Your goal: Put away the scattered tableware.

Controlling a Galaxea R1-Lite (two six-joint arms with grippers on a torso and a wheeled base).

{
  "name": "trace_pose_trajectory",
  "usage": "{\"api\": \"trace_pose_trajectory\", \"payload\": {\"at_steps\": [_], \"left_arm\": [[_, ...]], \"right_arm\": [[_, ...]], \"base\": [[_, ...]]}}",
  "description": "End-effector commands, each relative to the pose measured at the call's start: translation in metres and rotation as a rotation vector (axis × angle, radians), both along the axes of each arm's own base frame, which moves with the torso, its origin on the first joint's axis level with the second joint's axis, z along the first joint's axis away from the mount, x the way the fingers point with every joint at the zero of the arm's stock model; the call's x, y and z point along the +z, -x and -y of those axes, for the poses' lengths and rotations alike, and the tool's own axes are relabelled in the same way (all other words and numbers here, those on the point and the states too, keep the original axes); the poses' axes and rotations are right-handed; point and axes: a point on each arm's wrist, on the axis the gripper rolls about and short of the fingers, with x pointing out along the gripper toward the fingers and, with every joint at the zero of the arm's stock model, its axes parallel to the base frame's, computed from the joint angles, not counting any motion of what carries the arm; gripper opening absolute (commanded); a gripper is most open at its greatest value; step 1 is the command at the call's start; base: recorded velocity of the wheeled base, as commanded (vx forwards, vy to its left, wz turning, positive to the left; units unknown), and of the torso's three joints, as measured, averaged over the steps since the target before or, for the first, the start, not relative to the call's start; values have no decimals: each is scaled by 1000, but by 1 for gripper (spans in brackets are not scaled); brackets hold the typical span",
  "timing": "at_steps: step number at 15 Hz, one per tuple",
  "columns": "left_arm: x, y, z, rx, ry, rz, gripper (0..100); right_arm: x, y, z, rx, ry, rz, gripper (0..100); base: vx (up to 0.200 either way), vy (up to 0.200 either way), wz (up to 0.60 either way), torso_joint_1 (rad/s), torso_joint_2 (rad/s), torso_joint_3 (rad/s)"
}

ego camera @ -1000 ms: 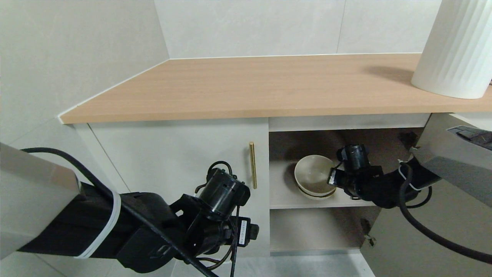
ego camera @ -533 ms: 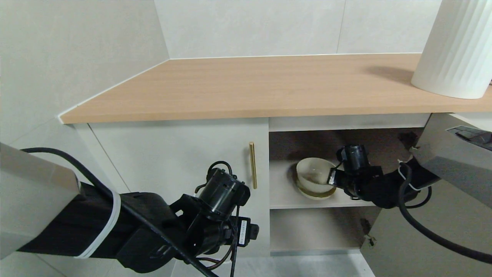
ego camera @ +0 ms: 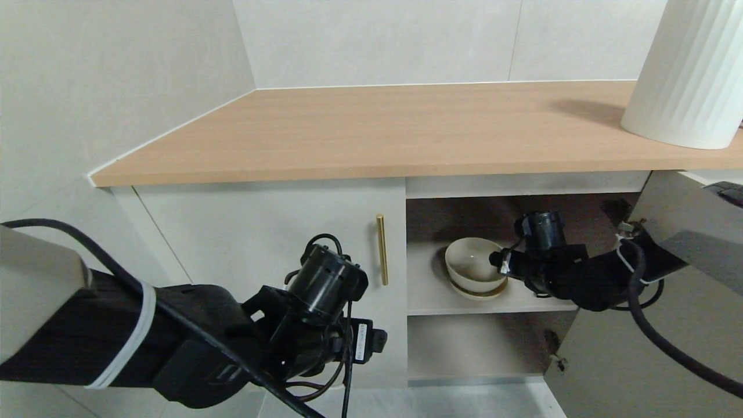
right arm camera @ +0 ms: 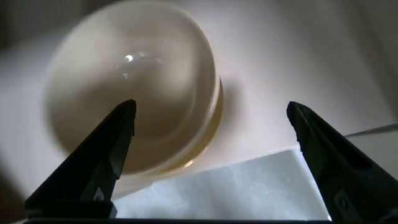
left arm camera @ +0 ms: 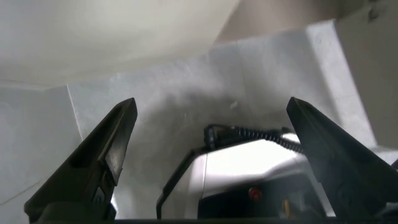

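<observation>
The bowl (ego camera: pixel 473 264) is a glossy cream, plain and unpatterned. The rim of the dish under it (ego camera: pixel 477 292) is a darker amber-yellow. The shelf (ego camera: pixel 428 288) is pale beige, and the cabinet's back wall (ego camera: pixel 464 215) is a dull brown. The counter (ego camera: pixel 377 128) is light wood with fine straight grain. The closed cabinet door (ego camera: pixel 261 232) is a flat greyish white with a brass-gold bar handle (ego camera: pixel 381 248). The ribbed vase (ego camera: pixel 688 75) is white with vertical fluting. Both the left hand (left arm camera: pixel 211 106) and the right hand (right arm camera: pixel 211 106) are matte black.
</observation>
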Motion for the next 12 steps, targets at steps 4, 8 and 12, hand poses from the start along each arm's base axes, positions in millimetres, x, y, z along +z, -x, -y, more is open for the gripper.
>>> {"api": "trace_pose_trajectory", "payload": {"at_steps": [4, 8, 12], "left_arm": [[78, 12, -52, 58, 123, 210, 100], [97, 41, -79, 83, 154, 249, 100], [106, 64, -94, 66, 170, 295, 100]], "right_arm": [[92, 87, 1, 184, -23, 18, 100], [116, 153, 5, 285, -39, 35, 100], [117, 190, 16, 327, -41, 37, 100]], "base": [[0, 0, 0, 0, 0, 0], [0, 0, 0, 0, 0, 0], [0, 0, 0, 0, 0, 0]]}}
